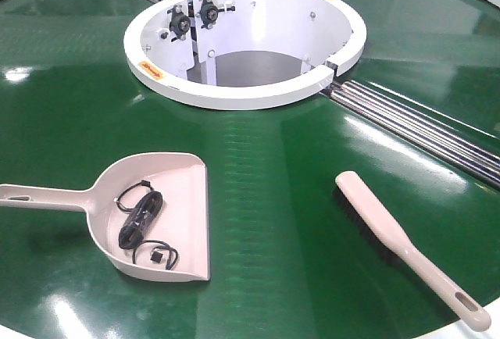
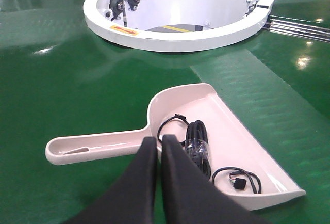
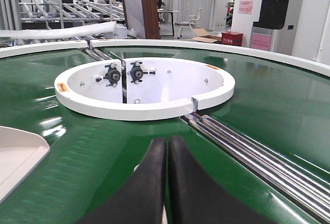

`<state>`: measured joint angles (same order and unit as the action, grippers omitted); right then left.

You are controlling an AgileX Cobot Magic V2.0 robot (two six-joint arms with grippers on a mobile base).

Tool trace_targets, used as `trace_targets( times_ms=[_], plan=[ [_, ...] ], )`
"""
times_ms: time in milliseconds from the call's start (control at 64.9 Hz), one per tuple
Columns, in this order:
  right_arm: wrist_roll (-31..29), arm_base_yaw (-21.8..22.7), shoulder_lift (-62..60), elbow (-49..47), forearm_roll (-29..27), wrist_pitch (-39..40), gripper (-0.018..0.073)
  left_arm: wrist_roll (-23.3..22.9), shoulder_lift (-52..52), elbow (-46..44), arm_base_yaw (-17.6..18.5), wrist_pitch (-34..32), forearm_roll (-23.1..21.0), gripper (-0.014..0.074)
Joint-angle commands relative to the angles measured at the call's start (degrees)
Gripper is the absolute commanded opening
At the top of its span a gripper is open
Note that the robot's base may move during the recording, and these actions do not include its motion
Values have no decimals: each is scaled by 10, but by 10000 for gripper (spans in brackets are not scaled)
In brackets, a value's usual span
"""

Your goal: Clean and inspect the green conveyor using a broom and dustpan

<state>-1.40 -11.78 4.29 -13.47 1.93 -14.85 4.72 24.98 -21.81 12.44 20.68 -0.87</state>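
Front-facing view shows the glossy dark-green ring-shaped conveyor belt (image 1: 266, 175) around its white circular inner rim (image 1: 242, 93). Nearer than that rim and to its left lies the wide beige-pink plastic dustpan (image 1: 176, 198), holding a bundled black cable (image 1: 139, 218) and a small black looped wire (image 1: 156, 255). Nearer than the rim to its right lies the slim beige broom with black bristles (image 1: 391, 233), well apart from the dustpan. Silver metal rollers (image 1: 422, 124) run out from the rim's right side. The left gripper (image 2: 158, 140) hovers short of the dustpan, fingers pressed together, grasping nothing. The right gripper (image 3: 167, 141), likewise closed and empty, faces the rim.
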Motion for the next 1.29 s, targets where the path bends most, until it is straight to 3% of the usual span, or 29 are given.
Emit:
trace_targets(
  times_ms=[0,293,555,786,847,1017,1278],
  plan=[
    [-1,2,8,-16,0,48,-8,-1,3,-15,3,-43,-5,-8],
    [-1,2,8,-16,0,47,-8,-1,-4,11,3,-66,-3,-6],
    [-1,2,8,-16,0,47,-8,-5,-153,126,0,-135,36,-6],
    [-1,2,8,-16,0,47,-8,-16,-257,240,-66,-215,1,-6],
    [-1,2,8,-16,0,47,-8,-33,-267,240,-78,-191,2,-6],
    [-1,2,8,-16,0,47,-8,-60,-266,240,-85,-187,62,-6],
    [-1,2,8,-16,0,48,-8,-61,-266,240,-85,-183,58,-6]
  ],
)
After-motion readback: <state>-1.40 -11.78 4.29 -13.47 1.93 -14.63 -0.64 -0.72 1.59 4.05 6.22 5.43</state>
